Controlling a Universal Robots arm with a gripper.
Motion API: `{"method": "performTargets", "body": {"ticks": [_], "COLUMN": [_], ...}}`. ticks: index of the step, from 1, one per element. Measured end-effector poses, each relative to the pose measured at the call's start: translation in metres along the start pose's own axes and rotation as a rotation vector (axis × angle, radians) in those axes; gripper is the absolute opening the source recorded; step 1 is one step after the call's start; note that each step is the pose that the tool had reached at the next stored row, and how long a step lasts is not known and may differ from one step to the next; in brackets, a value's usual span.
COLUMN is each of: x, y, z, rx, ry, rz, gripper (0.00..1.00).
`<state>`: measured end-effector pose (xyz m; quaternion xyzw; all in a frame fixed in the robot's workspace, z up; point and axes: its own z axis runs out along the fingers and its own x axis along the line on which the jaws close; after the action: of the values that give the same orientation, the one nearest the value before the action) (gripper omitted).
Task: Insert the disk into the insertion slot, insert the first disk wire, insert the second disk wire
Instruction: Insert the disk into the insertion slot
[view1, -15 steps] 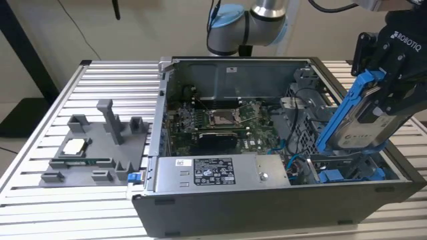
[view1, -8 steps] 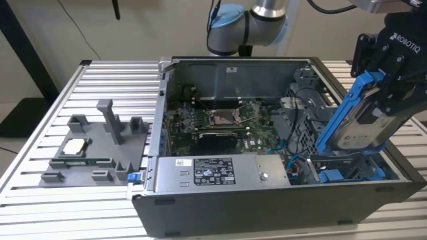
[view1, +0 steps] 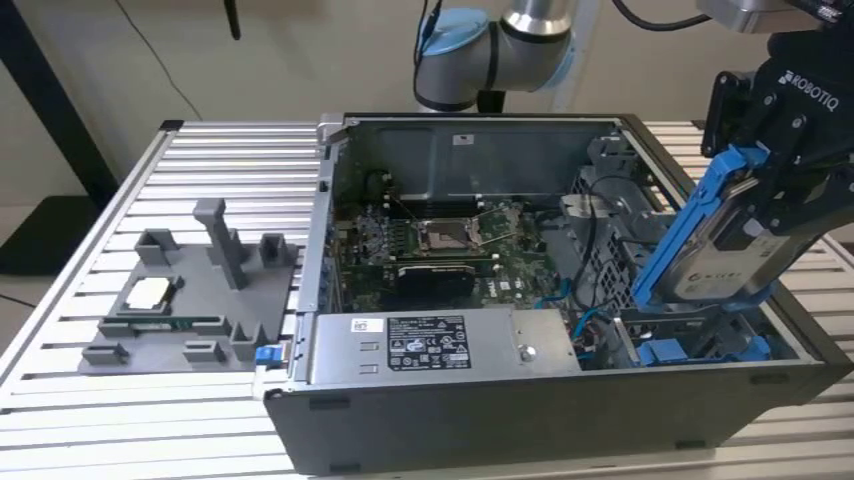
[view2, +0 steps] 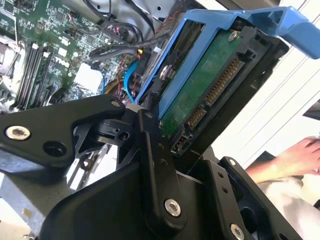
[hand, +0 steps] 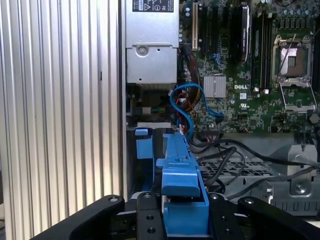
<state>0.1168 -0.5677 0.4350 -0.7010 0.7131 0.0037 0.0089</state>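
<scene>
My gripper (view1: 771, 205) is shut on the disk (view1: 727, 255), a silver-grey drive with a white label in a blue carrier frame (view1: 674, 245). The disk hangs steeply tilted over the case's corner at the exterior view's right, its lower end just above the insertion slot (view1: 701, 338), a grey metal bay. In the first wrist view the carrier's blue edge (hand: 182, 175) sits between my black fingers (hand: 147, 220), with the bay's perforated wall (hand: 235, 167) beyond. The second wrist view shows the disk's green circuit board and connectors (view2: 210, 85). A blue cable (hand: 187, 100) and black cables (hand: 225, 155) lie loose beside the bay.
The open computer case (view1: 534, 410) lies on a slatted metal table (view1: 200, 160), with the motherboard (view1: 441, 240) and a grey power supply box (view1: 441, 345) inside. A grey fixture block (view1: 187, 300) stands at the exterior view's left. A person's hand (view2: 300, 155) rests outside the case.
</scene>
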Motion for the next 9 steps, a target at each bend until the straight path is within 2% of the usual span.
{"method": "performTargets", "body": {"ticks": [4, 9], "x": [0.0025, 0.0056], "y": [-0.002, -0.0013], "z": [0.0036, 0.0123], "rx": [-0.0005, -0.0006], "ry": [0.0002, 0.0001], "rz": [0.001, 0.004], "gripper": [0.33, 0.33]}}
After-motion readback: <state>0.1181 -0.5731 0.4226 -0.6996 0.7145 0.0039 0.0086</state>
